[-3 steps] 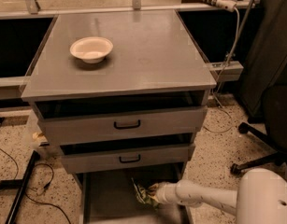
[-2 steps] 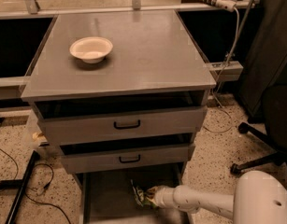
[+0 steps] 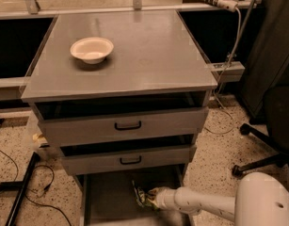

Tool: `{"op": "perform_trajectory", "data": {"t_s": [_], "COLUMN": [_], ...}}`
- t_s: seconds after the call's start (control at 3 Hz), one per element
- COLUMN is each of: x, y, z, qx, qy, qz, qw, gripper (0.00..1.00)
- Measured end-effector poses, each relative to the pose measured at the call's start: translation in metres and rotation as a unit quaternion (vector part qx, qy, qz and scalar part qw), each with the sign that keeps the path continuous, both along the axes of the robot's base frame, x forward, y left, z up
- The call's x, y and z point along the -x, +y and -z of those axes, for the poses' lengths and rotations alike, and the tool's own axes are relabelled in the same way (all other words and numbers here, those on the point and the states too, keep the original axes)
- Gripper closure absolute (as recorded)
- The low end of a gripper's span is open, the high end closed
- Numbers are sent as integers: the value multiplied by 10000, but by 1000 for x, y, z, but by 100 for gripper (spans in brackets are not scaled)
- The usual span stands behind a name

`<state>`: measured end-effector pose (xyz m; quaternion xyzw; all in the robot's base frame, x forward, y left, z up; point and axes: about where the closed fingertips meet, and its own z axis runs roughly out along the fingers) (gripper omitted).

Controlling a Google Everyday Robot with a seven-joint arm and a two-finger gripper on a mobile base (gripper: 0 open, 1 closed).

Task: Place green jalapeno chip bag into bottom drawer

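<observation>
The bottom drawer [image 3: 106,199] is pulled out at the foot of the grey cabinet, its flat grey floor showing. The green jalapeno chip bag [image 3: 141,195] sits crumpled over the drawer floor, right of middle. My gripper [image 3: 151,196] reaches in from the right at the end of the white arm [image 3: 205,205] and is at the bag's right side, inside the drawer. The bag hides the gripper's tips.
A white bowl [image 3: 92,49] stands on the cabinet top. Two grey drawer fronts with black handles [image 3: 127,125] sit above the open drawer. An office chair base [image 3: 257,154] is at the right. Cables and a black bar [image 3: 21,187] lie on the floor at the left.
The arm and the bag have barely moved, and the gripper has started to open.
</observation>
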<state>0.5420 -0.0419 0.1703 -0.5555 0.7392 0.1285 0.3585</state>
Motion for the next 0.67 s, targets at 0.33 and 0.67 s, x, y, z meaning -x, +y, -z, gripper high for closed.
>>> {"op": "perform_trajectory", "data": {"t_s": [0.33, 0.67], "x": [0, 0], "y": [0, 0], "z": [0, 0], "qx": [0, 0], "qy": [0, 0], "qz": [0, 0], "qw": [10000, 10000], "gripper": [37, 15]}}
